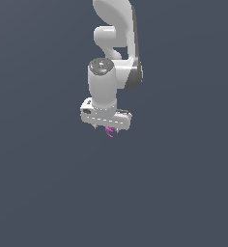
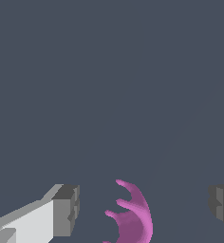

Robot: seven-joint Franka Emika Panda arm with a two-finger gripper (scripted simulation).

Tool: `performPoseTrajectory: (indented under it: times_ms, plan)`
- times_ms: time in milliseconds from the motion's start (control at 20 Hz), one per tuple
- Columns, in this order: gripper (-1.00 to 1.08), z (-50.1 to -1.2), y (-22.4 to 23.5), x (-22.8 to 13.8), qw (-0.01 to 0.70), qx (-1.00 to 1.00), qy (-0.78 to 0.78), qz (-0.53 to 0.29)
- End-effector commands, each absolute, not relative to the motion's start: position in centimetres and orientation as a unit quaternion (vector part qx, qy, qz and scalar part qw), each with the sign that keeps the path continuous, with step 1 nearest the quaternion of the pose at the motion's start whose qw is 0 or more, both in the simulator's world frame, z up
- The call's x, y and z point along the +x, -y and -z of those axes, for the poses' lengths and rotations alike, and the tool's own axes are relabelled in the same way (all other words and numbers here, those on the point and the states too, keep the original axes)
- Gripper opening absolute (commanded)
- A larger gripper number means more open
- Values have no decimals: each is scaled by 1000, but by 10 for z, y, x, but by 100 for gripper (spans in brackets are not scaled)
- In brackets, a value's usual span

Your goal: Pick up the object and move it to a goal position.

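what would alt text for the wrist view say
A small magenta-pink object with curved, claw-like prongs sits between the two grey fingertips of an open gripper, touching neither. Everything else is a plain dark grey-blue background.

Plain dark slate-grey backdrop [image 1: 38, 193], flat, featureless, evenly lit

A plain dark blue-grey surface [image 1: 48, 193] fills both views. Whether the pink object [image 1: 109, 131] rests on it cannot be told.
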State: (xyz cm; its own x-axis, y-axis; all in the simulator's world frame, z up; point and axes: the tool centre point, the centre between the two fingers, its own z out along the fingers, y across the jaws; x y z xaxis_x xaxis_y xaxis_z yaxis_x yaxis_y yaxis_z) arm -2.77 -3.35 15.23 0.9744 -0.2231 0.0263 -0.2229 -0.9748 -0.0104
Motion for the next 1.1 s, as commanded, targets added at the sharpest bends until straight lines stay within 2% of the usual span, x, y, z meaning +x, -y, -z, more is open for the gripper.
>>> performPoseTrajectory:
  times_ms: [0, 550, 1050]
  plan:
    - [100, -142, 31, -40, 4, -990, -137, 11]
    - [100, -103, 21, -98, 1, -970, -244, 2]
    - [100, -93, 18, -117, 0, -961, -276, 0]
